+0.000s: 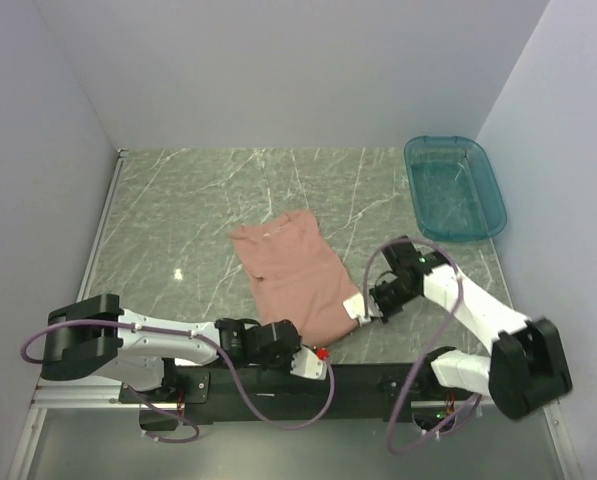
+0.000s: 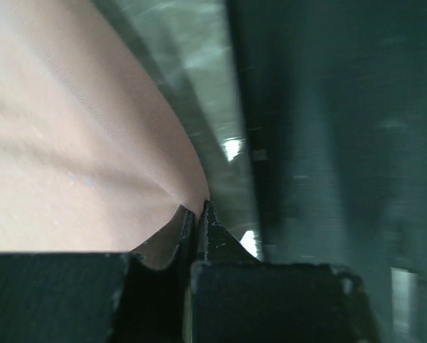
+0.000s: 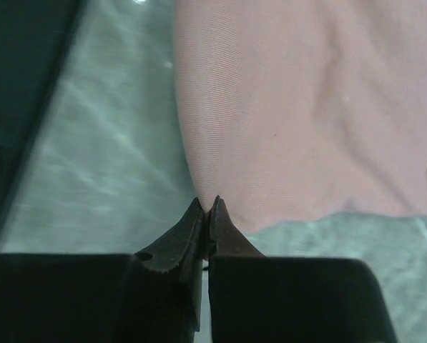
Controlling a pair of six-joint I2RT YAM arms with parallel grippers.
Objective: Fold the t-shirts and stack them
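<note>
- Right now I am working with both arms low at the near edge of the green marbled table (image 1: 178,220), and both sets of jaws are pressing fully together.
- My left jaws are squeezing shut on the near corner of the salmon-pink t-shirt (image 1: 290,275). In the left wrist view the cloth is puckering and running in between the dark fingertips (image 2: 212,232), with no gap showing between them.
- My right jaws are likewise closing tight at the shirt's near right corner. In the right wrist view the two fingertips (image 3: 224,232) are meeting right on the hem, nipping its edge, with pink cloth spreading away above them and bare table lying to either side.
- The t-shirt is lying flat on the table, roughly in the middle and towards the near edge, forming a tilted oblong whose long side is running from far left to near right.
- My left arm (image 1: 168,345) is stretching along the near edge from its base on the left and is reaching the shirt's nearest corner.
- My right arm (image 1: 478,310) is bending in from the right, its wrist sitting just beside the shirt's right-hand near corner.
- A clear teal bin (image 1: 490,190) is sitting at the far right corner of the table, well apart from the shirt and from my left arm, with my right arm close to its near edge.
</note>
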